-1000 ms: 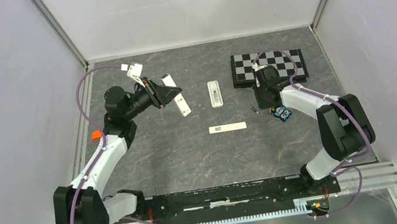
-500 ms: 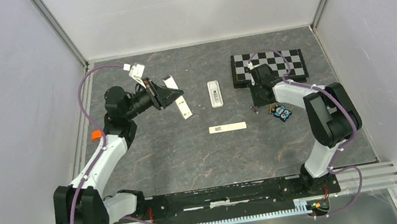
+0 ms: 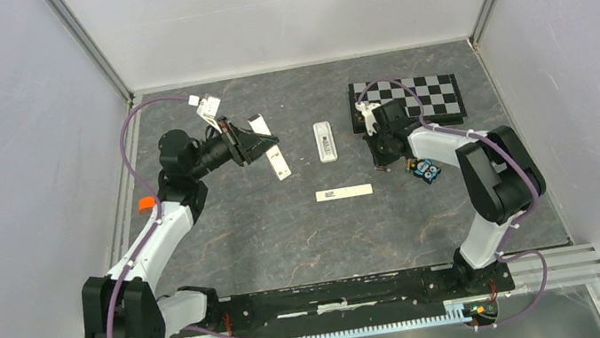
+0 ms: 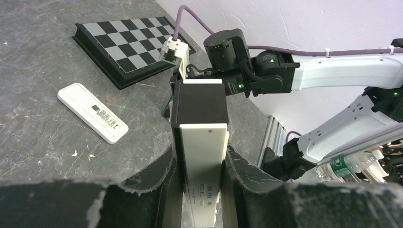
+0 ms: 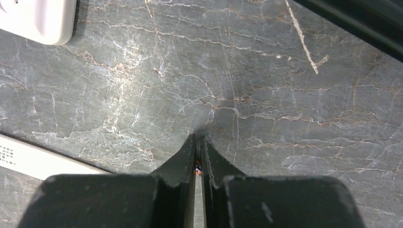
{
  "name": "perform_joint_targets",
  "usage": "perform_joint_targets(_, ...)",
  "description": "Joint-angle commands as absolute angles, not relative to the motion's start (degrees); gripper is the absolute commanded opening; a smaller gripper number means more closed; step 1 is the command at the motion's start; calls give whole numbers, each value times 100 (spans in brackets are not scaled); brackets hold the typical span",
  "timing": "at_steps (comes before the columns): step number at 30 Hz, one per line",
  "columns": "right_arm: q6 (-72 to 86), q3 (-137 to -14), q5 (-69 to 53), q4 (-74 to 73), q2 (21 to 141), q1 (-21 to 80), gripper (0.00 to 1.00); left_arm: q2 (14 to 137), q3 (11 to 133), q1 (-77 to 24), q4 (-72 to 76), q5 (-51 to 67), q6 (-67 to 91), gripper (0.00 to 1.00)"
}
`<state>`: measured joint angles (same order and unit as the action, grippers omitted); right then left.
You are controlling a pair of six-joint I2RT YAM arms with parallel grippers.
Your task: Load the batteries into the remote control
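Observation:
The white remote control (image 3: 325, 141) lies face up mid-table; it also shows in the left wrist view (image 4: 92, 112) and as a corner in the right wrist view (image 5: 38, 19). My left gripper (image 3: 262, 146) is shut on a long white slab (image 4: 203, 166) and holds it above the table. The slab has a black far section and embossed battery marks. My right gripper (image 5: 198, 141) points down at the table, right of the remote (image 3: 382, 161). It is shut beside a battery, of which only a red-orange bit (image 5: 197, 167) shows. A blue owl-shaped thing lies just right of it.
A checkerboard (image 3: 407, 99) lies at the back right, behind my right gripper, and shows in the left wrist view (image 4: 128, 47). A slim white bar (image 3: 344, 192) lies in front of the remote. Grey walls close in the left, right and back sides.
My right gripper has shifted left toward the remote, staying low over the table, and its elbow has swung up and in. My left gripper and its slab have barely moved.

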<state>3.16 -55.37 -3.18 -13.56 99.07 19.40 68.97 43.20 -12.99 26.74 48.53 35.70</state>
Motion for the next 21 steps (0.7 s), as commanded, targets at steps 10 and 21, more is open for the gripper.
perform_joint_targets(10, 49, -5423, -974, -1855, 9546, 2008, 10, 6916, 4435, -1300, 3023, 5001, 3502, 9)
perform_joint_targets(21, 1063, -6003, -66, -2279, 9165, 2048, 30, 6893, 4465, -1300, 2970, 4889, 3465, 10)
